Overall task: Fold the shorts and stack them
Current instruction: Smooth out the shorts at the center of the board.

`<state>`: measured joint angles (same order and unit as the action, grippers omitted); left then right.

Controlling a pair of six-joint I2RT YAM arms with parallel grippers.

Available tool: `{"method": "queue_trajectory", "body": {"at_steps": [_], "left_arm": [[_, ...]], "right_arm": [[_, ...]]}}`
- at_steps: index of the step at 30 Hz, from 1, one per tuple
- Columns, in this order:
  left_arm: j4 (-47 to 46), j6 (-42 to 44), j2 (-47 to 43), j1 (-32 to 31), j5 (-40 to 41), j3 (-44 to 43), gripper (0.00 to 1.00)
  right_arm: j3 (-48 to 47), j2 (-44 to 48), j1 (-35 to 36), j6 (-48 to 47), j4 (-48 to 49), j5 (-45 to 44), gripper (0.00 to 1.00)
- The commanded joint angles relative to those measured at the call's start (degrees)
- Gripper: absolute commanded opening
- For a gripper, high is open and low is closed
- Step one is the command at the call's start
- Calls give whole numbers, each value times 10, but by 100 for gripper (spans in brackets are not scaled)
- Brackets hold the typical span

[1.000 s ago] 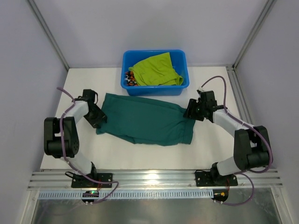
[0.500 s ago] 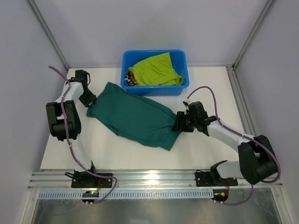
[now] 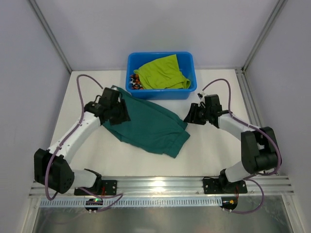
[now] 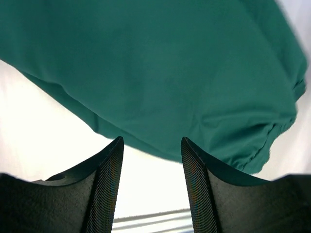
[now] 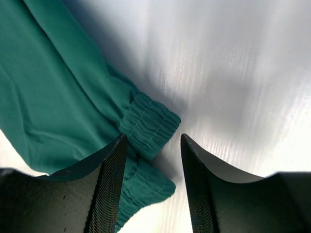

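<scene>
"Starting at the left gripper (image 4: 151,145), how did its jaws stand?"

"Apart, with nothing between them. The wrist view showed only bare white table (image 4: 58,145) in the gap, and the near edge of the dark teal-green shorts (image 4: 160,73) lay just past the fingertips."

"And seen from above?"

"That gripper (image 3: 118,115) hung over the left end of the teal-green shorts (image 3: 150,128), its arm reaching in from the near left corner."

"What about the right gripper (image 5: 153,138)?"

"It was also parted, and it gripped nothing. A gathered elastic hem (image 5: 148,127) of the same shorts sat just ahead of its tips, and a little teal cloth showed low in the gap, lying loose and not pinched."

"Where was it in the top view?"

"The right gripper (image 3: 191,116) was at the right edge of the shorts, beside the upper right corner of the cloth."

"How did the shorts lie?"

"They were spread on the table (image 3: 218,150), slanting from upper left to lower right, with soft wrinkles and not yet folded."

"And the other two pairs?"

"Both were in the blue plastic tub (image 3: 160,92) at the far side. The lime yellow-green shorts (image 3: 163,73) were heaped on top, and the camouflage-print shorts (image 3: 134,83) peeked out at the tub's left. The teal-green pair's far corner reached close to the tub's front wall."
</scene>
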<state>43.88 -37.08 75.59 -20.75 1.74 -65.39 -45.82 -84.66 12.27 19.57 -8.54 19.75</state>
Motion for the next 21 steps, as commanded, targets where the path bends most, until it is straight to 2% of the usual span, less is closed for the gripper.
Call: {"method": "queue_trajectory", "body": {"at_steps": [1,5,7,8,9,13,19,21], "left_arm": [[-30,-45,14,-37,-44,18,54],[-63,-68,29,-82,-83,5,59],[-65,-81,58,-96,-80,-5,61],[-59,-84,70,-104,-70,-22,62],[-50,-89,82,-123,-62,-32,62],[-27,-133,139,-176,-30,-76,68],[-16,-175,228,-237,-1,-159,74],[-22,-188,269,-237,-14,-173,74]], "right_arm": [[-26,-50,3,-2,72,59,52],[-20,-76,3,10,103,96,51],[-12,-77,6,15,110,100,48],[-2,-76,12,19,111,99,45],[5,-74,16,22,110,93,37],[57,-33,50,56,102,53,18],[172,53,89,112,129,-9,4],[196,71,92,118,134,-18,4]]}}
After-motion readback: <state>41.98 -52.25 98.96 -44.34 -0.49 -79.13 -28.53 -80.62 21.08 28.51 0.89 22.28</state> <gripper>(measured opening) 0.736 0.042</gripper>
